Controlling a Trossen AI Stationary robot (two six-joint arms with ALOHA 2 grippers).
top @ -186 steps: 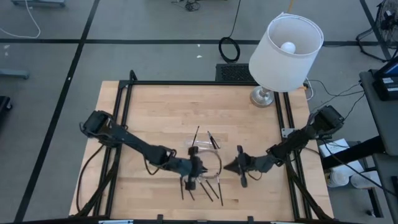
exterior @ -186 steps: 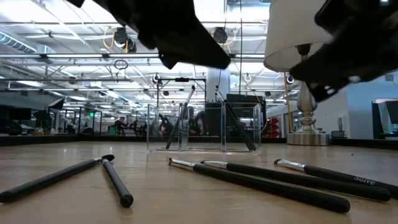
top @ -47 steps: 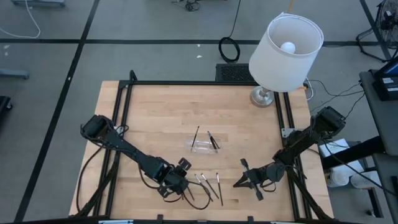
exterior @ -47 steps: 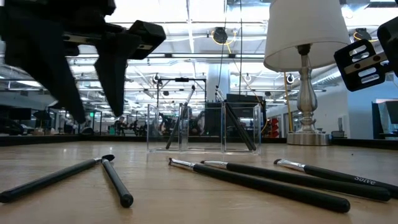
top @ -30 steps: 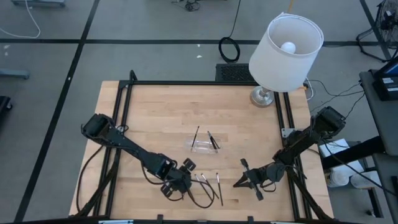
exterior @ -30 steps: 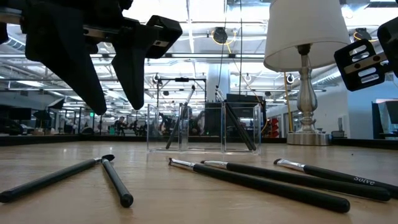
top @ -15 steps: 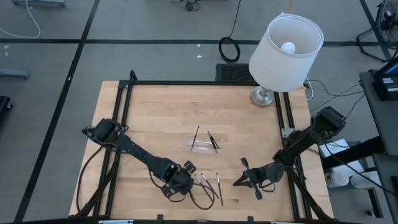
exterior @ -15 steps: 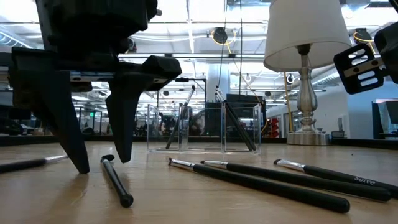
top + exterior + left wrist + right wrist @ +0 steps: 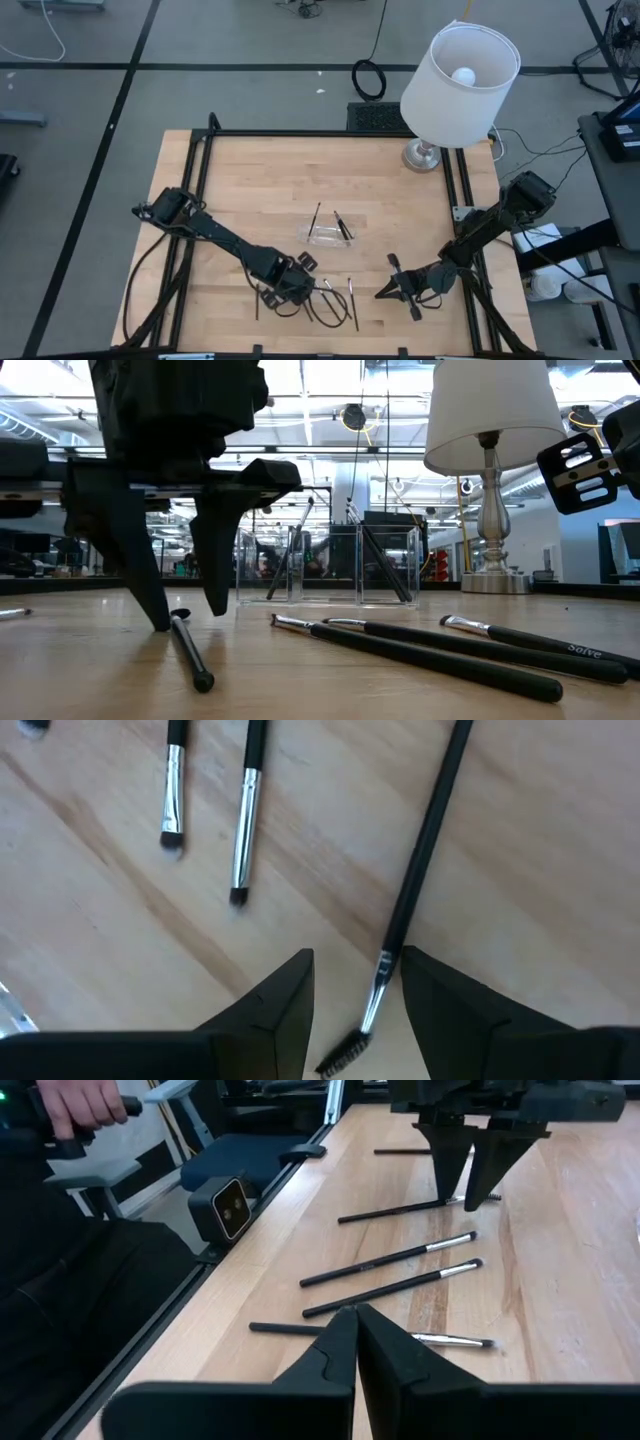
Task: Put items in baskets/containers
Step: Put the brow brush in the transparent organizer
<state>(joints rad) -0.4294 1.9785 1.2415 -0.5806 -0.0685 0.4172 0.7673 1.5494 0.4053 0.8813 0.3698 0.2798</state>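
Observation:
Several thin dark brushes with silvery ends (image 9: pixel 420 650) lie on the wooden table near its front edge (image 9: pixel 340 292). My left gripper (image 9: pixel 302 281) is down at the table and open. Its fingers stand on either side of one brush (image 9: pixel 400 930), near that brush's bristle end (image 9: pixel 190 652); a gap shows beside only one finger. The clear tray (image 9: pixel 326 237) stands mid-table, with two brushes (image 9: pixel 385 565) leaning up inside it. My right gripper (image 9: pixel 384 292) hangs shut over the near right of the table, with nothing in it.
A white-shaded lamp (image 9: pixel 458 75) stands at the far right corner. One brush (image 9: pixel 256 304) lies apart, left of my left gripper. A black frame (image 9: pixel 200 200) borders the table. In the right wrist view a person's hand (image 9: pixel 85 1105) shows beyond the table.
My left gripper has come down to the table and moved toward its left edge, so its open fingers now straddle the short brush. The long brush that lay beside that one has slid toward the table's left edge.

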